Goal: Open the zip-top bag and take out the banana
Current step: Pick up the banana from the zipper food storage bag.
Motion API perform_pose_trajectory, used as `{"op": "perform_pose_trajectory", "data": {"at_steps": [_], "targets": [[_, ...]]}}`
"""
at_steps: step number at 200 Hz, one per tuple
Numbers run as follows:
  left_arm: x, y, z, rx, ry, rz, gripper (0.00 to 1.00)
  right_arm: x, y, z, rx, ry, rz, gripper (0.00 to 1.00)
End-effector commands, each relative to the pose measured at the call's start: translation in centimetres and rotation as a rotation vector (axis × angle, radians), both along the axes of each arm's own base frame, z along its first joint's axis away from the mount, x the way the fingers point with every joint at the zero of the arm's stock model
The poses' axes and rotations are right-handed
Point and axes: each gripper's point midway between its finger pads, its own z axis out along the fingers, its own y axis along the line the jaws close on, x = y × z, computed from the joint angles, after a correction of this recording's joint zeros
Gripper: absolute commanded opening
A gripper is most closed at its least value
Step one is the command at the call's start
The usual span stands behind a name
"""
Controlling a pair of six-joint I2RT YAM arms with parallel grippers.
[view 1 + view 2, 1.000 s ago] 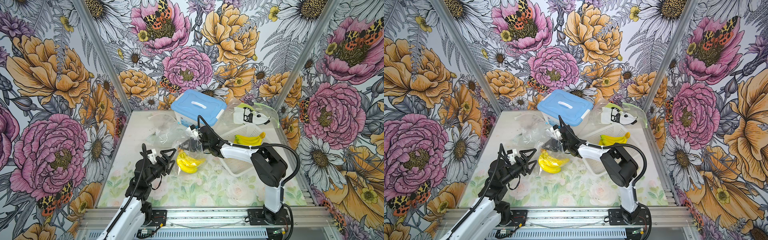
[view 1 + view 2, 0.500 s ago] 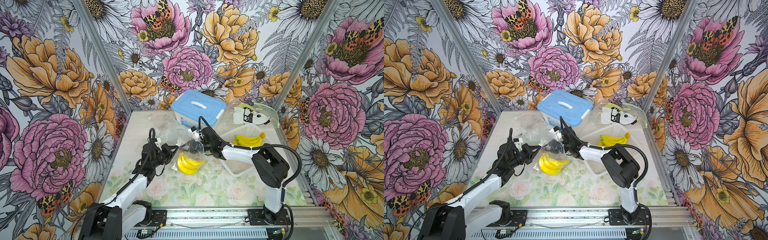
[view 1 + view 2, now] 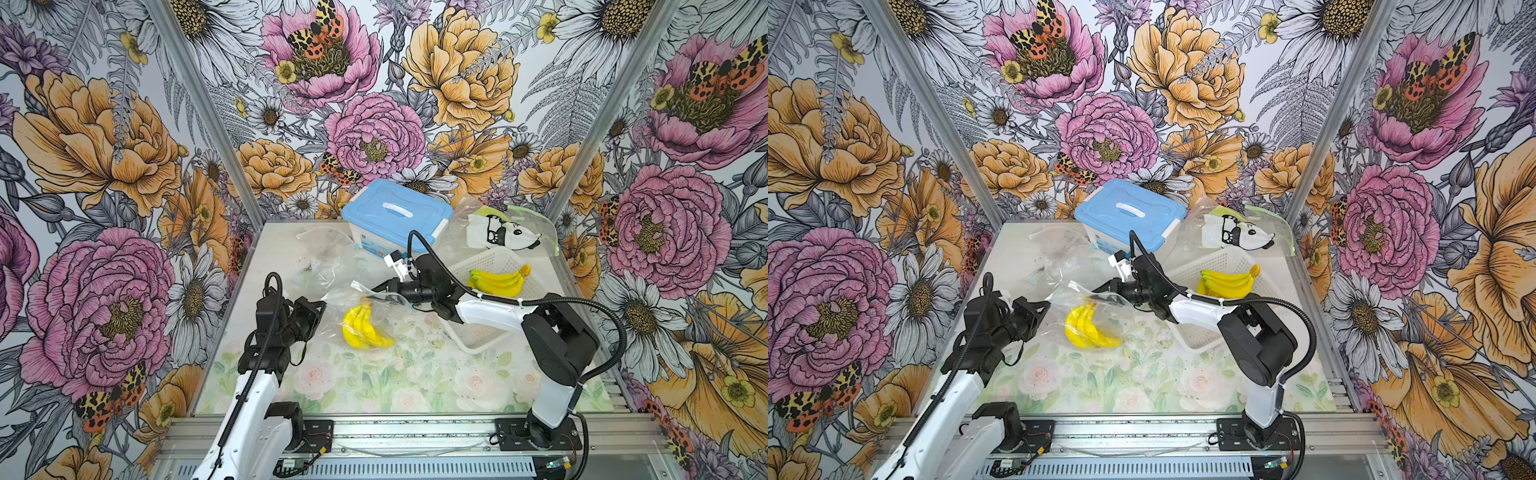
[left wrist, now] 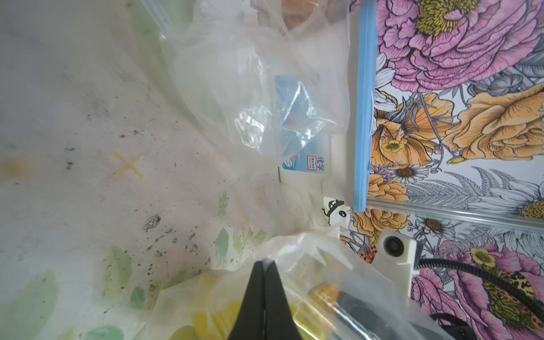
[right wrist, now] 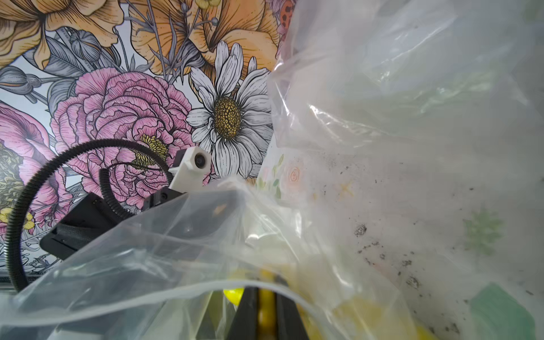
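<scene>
I see the right fingers (image 5: pixel 245 313) clamped on the stem of the yellow banana bunch inside the clear plastic zip-top bag (image 3: pixel 341 297), left fingers (image 4: pixel 255 297) pressed together at its edge.

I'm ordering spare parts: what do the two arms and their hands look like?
The left arm and right arm have white shells and black joint housings, each trailing a black ribbed cable. The left hand and right hand are black with tapering wedge fingers; a white camera block sits at each wrist.
</scene>
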Motion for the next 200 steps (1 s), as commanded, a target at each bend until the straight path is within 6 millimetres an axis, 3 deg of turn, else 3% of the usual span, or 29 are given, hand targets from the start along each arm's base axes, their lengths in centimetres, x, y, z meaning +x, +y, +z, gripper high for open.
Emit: {"op": "perform_pose_trajectory", "data": {"at_steps": [1,19,74,99,142,170,200], "targets": [[-1.8,3.0,-3.3,0.063,0.096,0.131,0.0,1.6,-2.3,2.1,0.02,-0.069,-0.093,0.11],[-2.9,3.0,-5.0,0.011,0.131,0.161,0.0,2.4,-2.9,3.0,0.046,-0.079,-0.133,0.11],[-3.8,1.4,-6.4,0.002,0.176,0.078,0.0,5.9,-4.8,7.5,0.18,-0.154,-0.29,0.08],[-3.3,-1.1,-6.1,0.064,0.184,-0.05,0.0,7.4,-5.1,9.7,0.261,-0.17,-0.342,0.07],[-1.5,-7.7,-3.9,0.277,0.14,-0.37,0.0,8.8,-5.5,13.5,0.331,-0.247,-0.396,0.07],[-2.3,-11.1,-5.9,0.383,0.188,-0.539,0.0,10.1,-7.0,15.3,0.352,-0.293,-0.47,0.06],[-3.3,-12.3,-8.0,0.435,0.239,-0.611,0.0,11.0,-8.2,17.5,0.4,-0.326,-0.509,0.06]]}}
